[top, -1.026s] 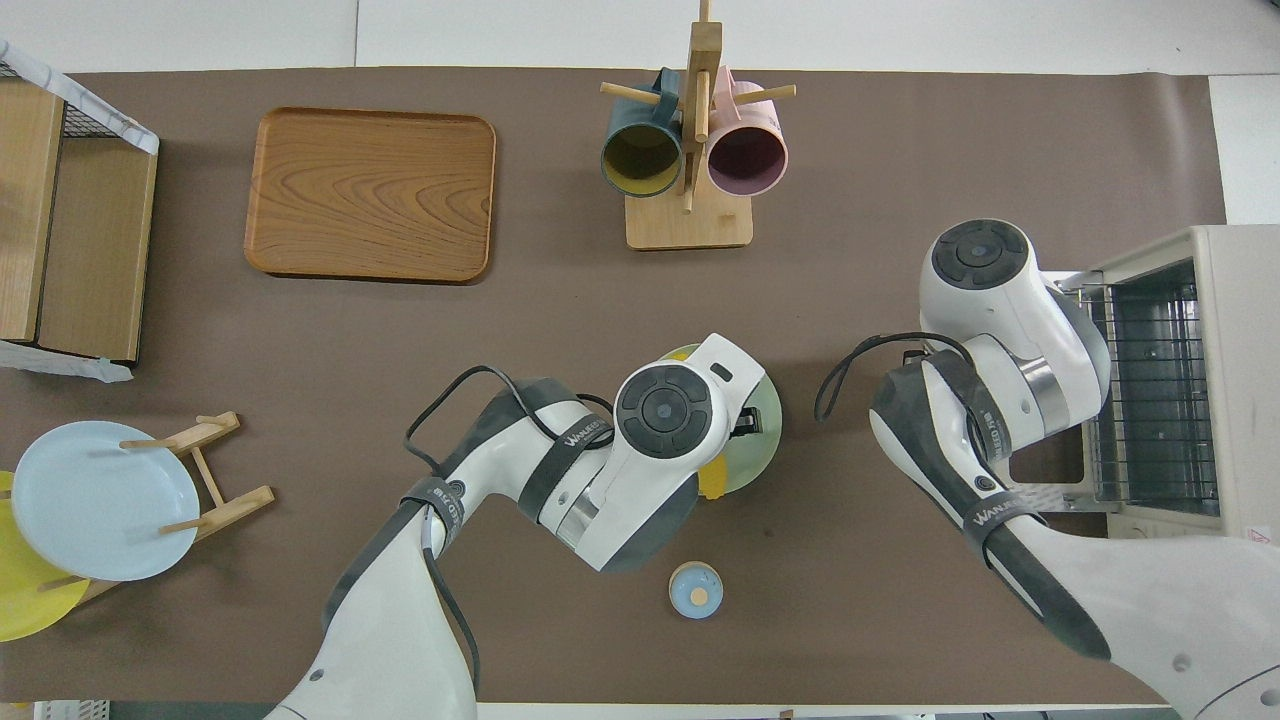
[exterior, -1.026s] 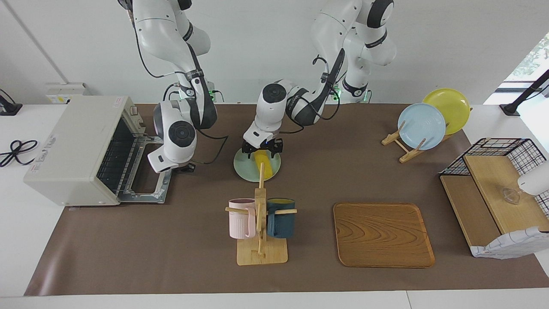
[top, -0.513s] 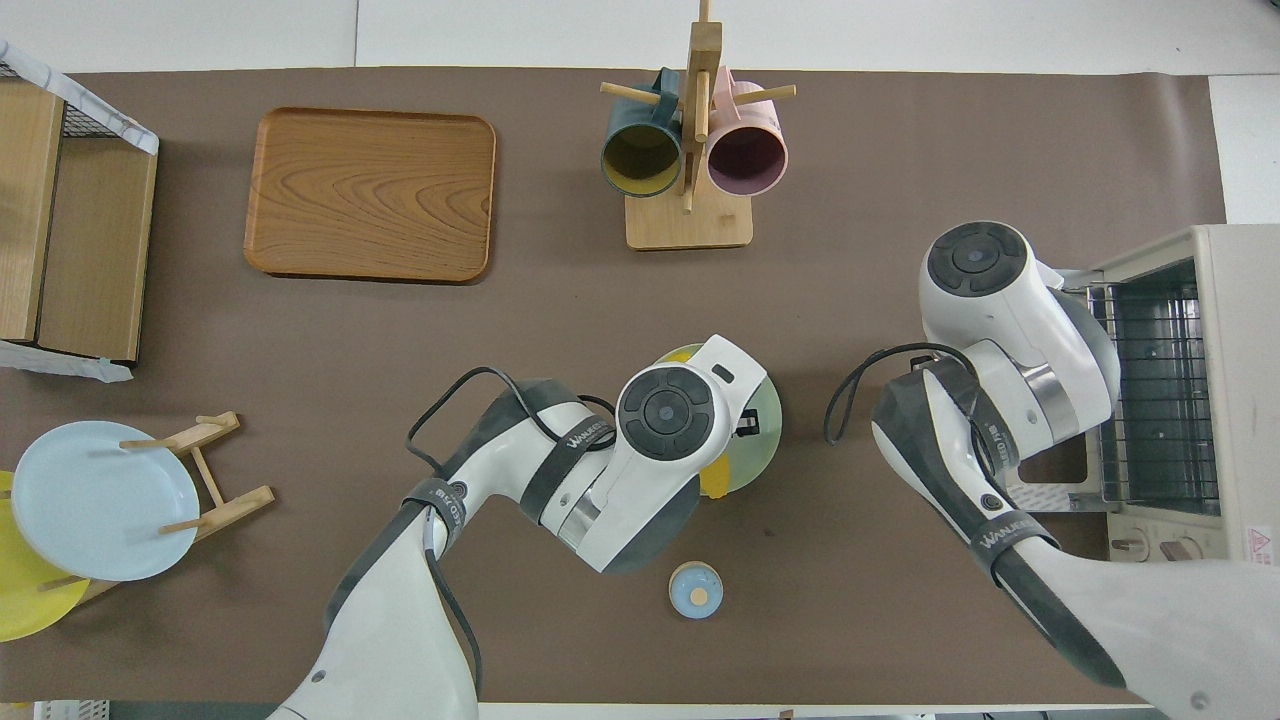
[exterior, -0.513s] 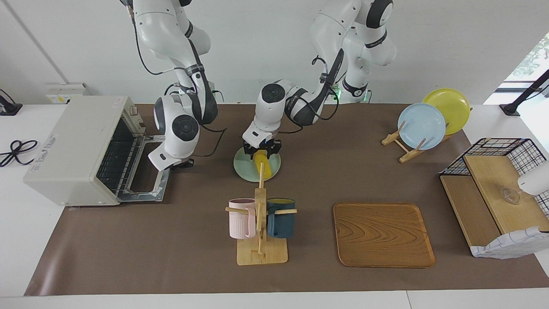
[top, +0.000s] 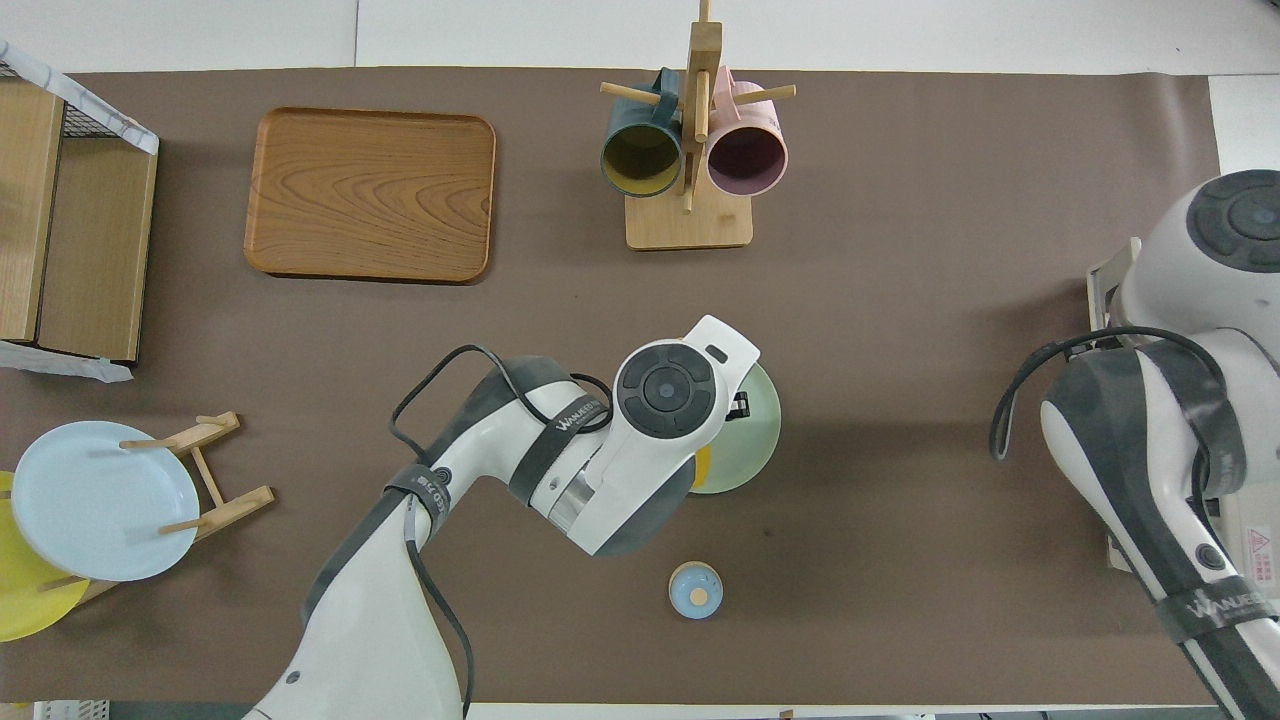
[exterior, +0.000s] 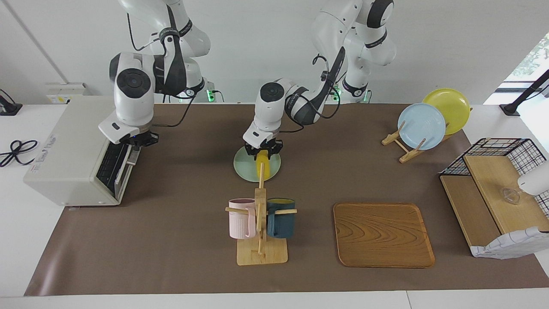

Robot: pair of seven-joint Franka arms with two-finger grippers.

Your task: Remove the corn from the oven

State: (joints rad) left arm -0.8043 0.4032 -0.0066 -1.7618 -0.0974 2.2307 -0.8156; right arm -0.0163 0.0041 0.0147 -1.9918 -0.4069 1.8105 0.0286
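The corn lies on a pale green plate in the middle of the table. My left gripper grips the end of the corn that is nearer to the robots, its fingers closed on it. In the overhead view the left hand covers most of the corn and of the plate. The off-white oven stands at the right arm's end of the table with its dark door nearly shut. My right gripper is at the door's top edge.
A wooden mug rack with a pink and a blue mug stands farther from the robots than the plate. Beside it lies a wooden tray. A plate stand and a wire shelf are at the left arm's end. A small blue disc lies nearer the robots.
My right gripper has swung up and toward the oven, and the door has gone from lying open to nearly shut. My left gripper has closed on the corn on the plate.
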